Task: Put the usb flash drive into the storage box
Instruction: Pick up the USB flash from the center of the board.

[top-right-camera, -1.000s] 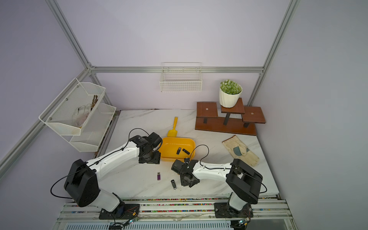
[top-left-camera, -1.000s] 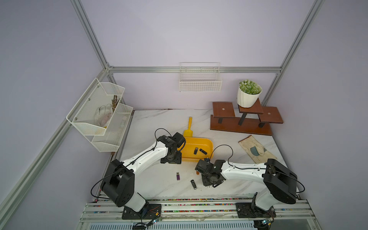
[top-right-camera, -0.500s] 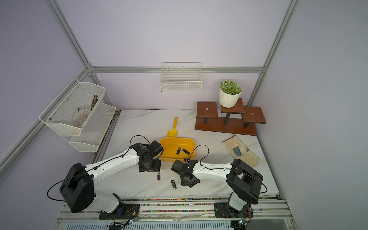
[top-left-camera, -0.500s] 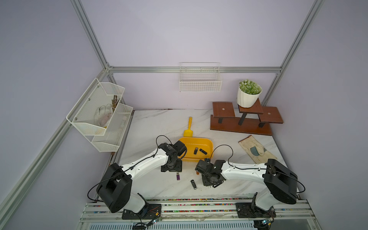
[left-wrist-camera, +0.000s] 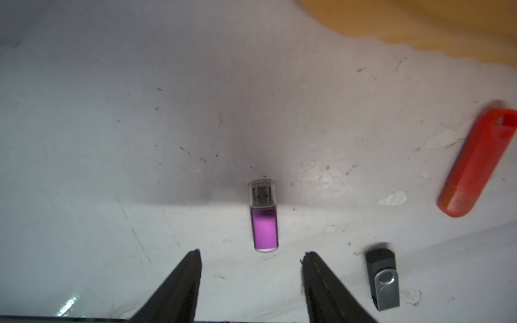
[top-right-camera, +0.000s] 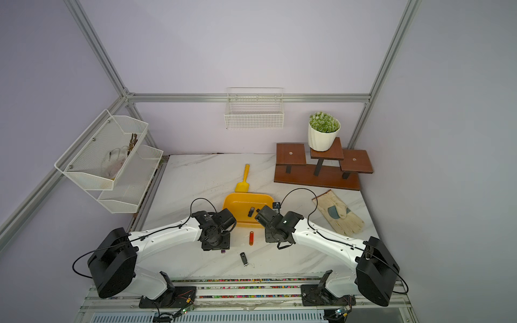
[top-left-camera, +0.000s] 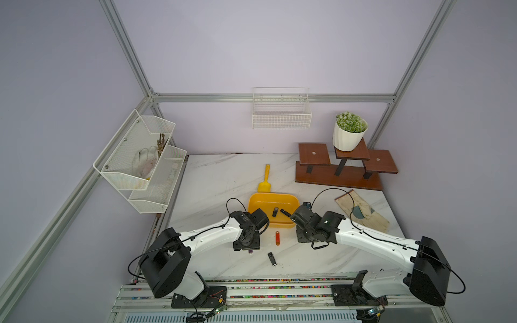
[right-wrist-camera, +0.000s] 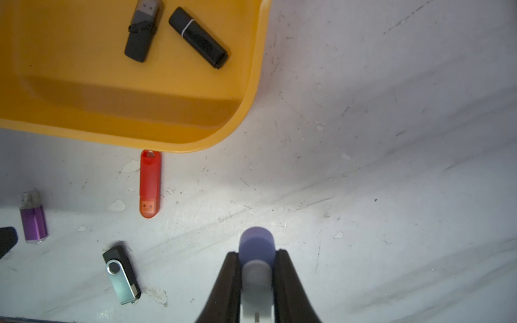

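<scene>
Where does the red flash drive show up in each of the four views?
In a top view: red drive lies just on the robot's side of the box.
In a top view: same spot, by the box.
Left wrist, between the swivel drive and the box.
Right wrist, loop end by the box rim.
Shared landmark: the yellow box.

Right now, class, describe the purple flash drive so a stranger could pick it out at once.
Find the yellow storage box on the marble table; on the robot's side of it lie three flash drives. The purple flash drive lies just ahead of the open left claw: it alone is purple and clear-capped, its neighbours being an orange-red drive and a black-and-silver swivel drive.
</scene>
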Motion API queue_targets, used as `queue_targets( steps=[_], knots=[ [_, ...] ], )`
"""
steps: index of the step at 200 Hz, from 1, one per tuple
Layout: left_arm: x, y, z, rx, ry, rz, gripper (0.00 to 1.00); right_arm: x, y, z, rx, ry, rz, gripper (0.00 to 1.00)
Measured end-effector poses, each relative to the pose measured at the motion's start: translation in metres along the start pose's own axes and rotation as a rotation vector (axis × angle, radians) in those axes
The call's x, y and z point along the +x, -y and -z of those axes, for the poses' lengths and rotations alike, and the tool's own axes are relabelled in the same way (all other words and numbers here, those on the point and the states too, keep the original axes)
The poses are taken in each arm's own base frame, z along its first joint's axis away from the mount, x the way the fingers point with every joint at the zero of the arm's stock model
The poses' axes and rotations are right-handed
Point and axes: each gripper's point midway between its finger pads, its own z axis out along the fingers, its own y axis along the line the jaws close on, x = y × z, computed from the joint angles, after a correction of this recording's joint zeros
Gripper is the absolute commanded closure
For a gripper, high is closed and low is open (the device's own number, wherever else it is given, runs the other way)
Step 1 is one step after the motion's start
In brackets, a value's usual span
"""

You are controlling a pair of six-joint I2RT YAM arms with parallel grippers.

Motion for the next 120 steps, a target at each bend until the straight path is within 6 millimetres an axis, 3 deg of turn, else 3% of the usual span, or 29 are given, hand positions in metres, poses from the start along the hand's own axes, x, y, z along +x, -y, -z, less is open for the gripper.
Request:
queue_targets(
  steps=[32,63,120],
  knots=[
    [0.004,0.001,-0.014,-0.019,-0.003,0.019,0.48,0.002,0.015,-0.003,0.029,-0.016,0.009,1.0],
    [0.005,0.002,-0.028,-0.034,-0.007,0.037,0.57,0.001,0.017,-0.003,0.032,-0.018,0.022,1.0],
    [0.0,0.007,-0.029,-0.012,0.016,0.063,0.65,0.001,0.018,-0.002,0.031,-0.018,0.033,1.0]
  ],
)
